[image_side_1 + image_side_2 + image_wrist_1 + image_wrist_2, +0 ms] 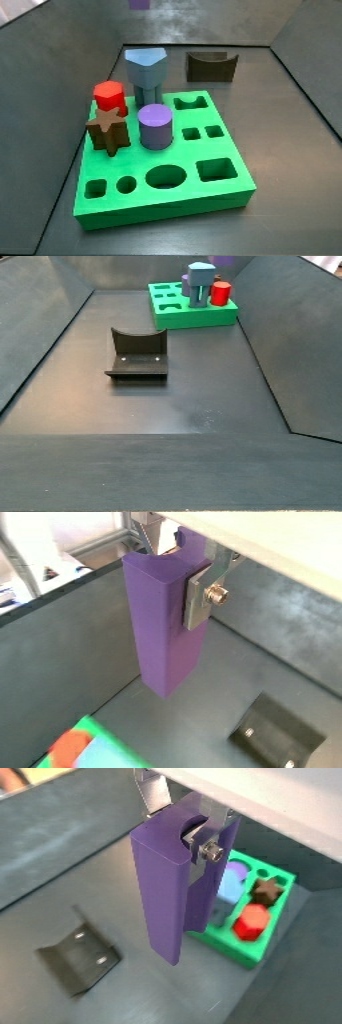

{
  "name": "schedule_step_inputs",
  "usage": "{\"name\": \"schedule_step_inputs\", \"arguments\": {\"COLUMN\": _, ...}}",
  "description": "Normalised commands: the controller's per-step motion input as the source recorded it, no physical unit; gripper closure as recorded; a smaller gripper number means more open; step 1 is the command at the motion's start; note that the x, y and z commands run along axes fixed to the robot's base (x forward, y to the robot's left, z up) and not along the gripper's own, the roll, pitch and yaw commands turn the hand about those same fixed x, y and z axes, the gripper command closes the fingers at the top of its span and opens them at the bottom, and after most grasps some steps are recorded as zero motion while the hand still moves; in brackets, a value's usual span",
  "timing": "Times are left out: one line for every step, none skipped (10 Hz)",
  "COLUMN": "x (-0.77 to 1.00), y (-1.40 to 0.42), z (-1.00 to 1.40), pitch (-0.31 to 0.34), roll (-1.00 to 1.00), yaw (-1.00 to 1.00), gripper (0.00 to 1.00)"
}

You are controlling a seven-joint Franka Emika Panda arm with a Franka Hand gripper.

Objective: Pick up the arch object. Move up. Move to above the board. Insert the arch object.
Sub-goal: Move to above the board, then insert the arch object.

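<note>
Item: arch object (167,888), a tall purple prism hanging upright, clear above the dark bench (80,878), with the gripper (171,557) fingers (197,597) clamped on its upper end. To its right stands the green board (261,933), carrying a red peg (251,920) and brown star (271,890). Risk: the grip is high on a long piece, so it may tilt and jam at the arch hole (191,101).

Your claw (178,574) hangs high above the dark desk (187,396), clamped on the arch object (166,622), with open air beneath it. On the board (160,160), 4 pegs crowd one side: red (110,97), brown star (108,127), purple cylinder (155,126), blue-grey (144,68). The other holes lie open. The fixture (135,355) stands apart on bare floor.
</note>
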Motion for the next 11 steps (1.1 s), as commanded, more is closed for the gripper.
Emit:
{"name": "schedule_step_inputs", "arguments": {"x": 0.27, "y": -1.0, "z": 0.03, "pitch": 0.236, "roll": -0.01, "yaw": -0.05, "gripper": 1.0}}
{"name": "schedule_step_inputs", "arguments": {"x": 0.28, "y": -1.0, "z": 0.03, "pitch": 0.134, "roll": -0.01, "yaw": -0.01, "gripper": 1.0}}
{"name": "schedule_step_inputs", "arguments": {"x": 0.29, "y": -1.0, "z": 0.04, "pitch": 0.123, "roll": 0.0, "yaw": 0.0, "gripper": 1.0}}
{"name": "schedule_step_inputs", "arguments": {"x": 0.31, "y": -1.0, "z": 0.05, "pitch": 0.13, "roll": -0.01, "yaw": 0.01, "gripper": 1.0}}
{"name": "schedule_step_inputs", "arguments": {"x": 0.33, "y": -1.0, "z": 0.05, "pitch": 0.133, "roll": 0.01, "yaw": 0.0, "gripper": 1.0}}
{"name": "schedule_step_inputs", "arguments": {"x": 0.32, "y": -0.89, "z": 0.05, "pitch": 0.137, "roll": 0.02, "yaw": 0.01, "gripper": 1.0}}
{"name": "schedule_step_inputs", "arguments": {"x": 0.25, "y": -0.58, "z": 0.04, "pitch": 0.136, "roll": 0.03, "yaw": 0.01, "gripper": 1.0}}
{"name": "schedule_step_inputs", "arguments": {"x": 0.18, "y": -0.35, "z": 0.04, "pitch": 0.125, "roll": 0.05, "yaw": 0.01, "gripper": 1.0}}
{"name": "schedule_step_inputs", "arguments": {"x": 0.14, "y": -0.25, "z": 0.03, "pitch": 0.108, "roll": 0.05, "yaw": 0.0, "gripper": 1.0}}
{"name": "schedule_step_inputs", "arguments": {"x": 0.03, "y": -0.05, "z": 0.0, "pitch": 0.047, "roll": 0.04, "yaw": 0.0, "gripper": 1.0}}
{"name": "schedule_step_inputs", "arguments": {"x": -0.03, "y": -0.04, "z": 0.0, "pitch": -0.013, "roll": 0.0, "yaw": 0.0, "gripper": 1.0}}
